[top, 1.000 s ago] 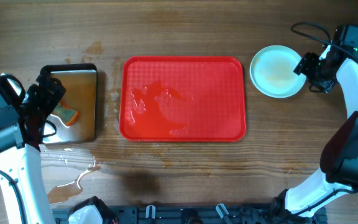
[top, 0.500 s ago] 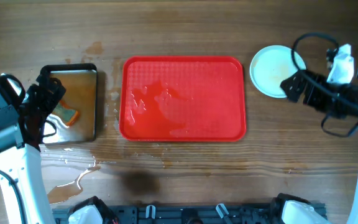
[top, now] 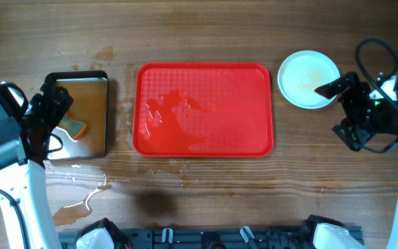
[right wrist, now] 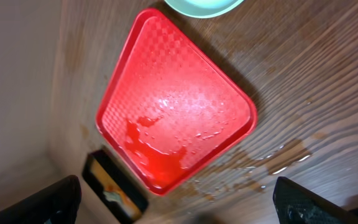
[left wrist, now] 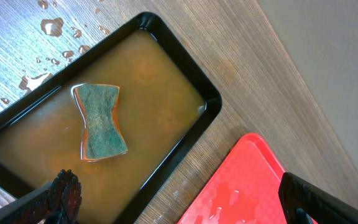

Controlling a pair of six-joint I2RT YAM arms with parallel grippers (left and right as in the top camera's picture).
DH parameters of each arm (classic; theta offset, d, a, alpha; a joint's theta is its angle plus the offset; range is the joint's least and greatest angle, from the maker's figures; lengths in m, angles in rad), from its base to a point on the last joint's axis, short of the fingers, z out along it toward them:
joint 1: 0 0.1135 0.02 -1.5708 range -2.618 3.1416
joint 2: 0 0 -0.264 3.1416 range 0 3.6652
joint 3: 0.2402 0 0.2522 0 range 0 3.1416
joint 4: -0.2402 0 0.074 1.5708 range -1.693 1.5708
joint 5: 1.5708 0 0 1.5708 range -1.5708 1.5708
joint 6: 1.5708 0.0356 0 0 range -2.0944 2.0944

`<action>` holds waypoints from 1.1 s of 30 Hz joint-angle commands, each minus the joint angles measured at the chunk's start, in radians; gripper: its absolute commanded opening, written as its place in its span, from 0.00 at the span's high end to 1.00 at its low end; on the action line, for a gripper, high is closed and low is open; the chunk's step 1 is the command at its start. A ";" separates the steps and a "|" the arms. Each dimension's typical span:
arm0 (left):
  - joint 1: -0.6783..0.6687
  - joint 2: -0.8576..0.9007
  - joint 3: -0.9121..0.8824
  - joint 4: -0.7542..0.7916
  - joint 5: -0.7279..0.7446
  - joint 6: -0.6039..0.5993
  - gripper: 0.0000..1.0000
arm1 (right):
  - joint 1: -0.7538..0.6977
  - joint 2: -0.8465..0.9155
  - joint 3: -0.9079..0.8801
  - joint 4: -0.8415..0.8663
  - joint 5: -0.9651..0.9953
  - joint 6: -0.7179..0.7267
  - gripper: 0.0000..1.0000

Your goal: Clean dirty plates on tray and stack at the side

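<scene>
Tray (top: 213,90) bright red with fine checkered embossing; plate (top: 302,79) pale mint-white with a faint tan smear; pan (left wrist: 183,60) black-rimmed, its liquid (left wrist: 160,106) orange-brown; sponge (left wrist: 101,121) teal-green, edged orange; table (top: 199,34) brown, wood-grained.

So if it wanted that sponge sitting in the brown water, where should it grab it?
At its narrow waist, coming straight down from above. The sponge lies flat in the pan and is pinched in the middle like an hourglass, so the jaws could close across that thin part. The pan's walls probably rule out a sideways approach.
</scene>
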 commanded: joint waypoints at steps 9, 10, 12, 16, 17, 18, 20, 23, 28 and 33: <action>0.002 0.001 0.007 0.002 0.012 0.005 0.00 | 0.135 -0.150 -0.143 0.018 0.381 0.031 0.00; 0.002 0.001 0.007 0.002 0.012 0.005 0.00 | 0.158 -0.185 -0.180 0.056 0.383 0.031 0.00; 0.002 0.001 0.007 0.002 0.012 0.005 0.00 | 0.227 -0.316 -0.343 0.249 0.369 -0.019 0.00; 0.002 0.001 0.007 0.002 0.012 0.005 0.00 | 0.282 -0.551 -0.694 0.688 0.182 -0.339 0.00; 0.002 0.001 0.007 0.002 0.012 0.005 0.00 | 0.282 -0.611 -0.783 0.801 0.127 -0.396 0.00; 0.002 0.001 0.007 0.002 0.012 0.005 0.00 | 0.282 -0.679 -0.876 0.920 0.078 -0.443 0.00; 0.002 0.001 0.007 0.002 0.012 0.005 0.00 | 0.282 -0.792 -1.027 1.103 0.029 -0.459 0.00; 0.002 0.001 0.007 0.002 0.012 0.005 0.00 | 0.283 -0.921 -1.209 1.294 0.007 -0.435 0.00; 0.002 0.001 0.007 0.002 0.012 0.005 0.00 | 0.283 -1.085 -1.426 1.527 0.024 -0.428 0.00; 0.002 0.001 0.007 0.002 0.012 0.005 0.00 | 0.282 -1.214 -1.468 1.493 0.119 -0.428 0.00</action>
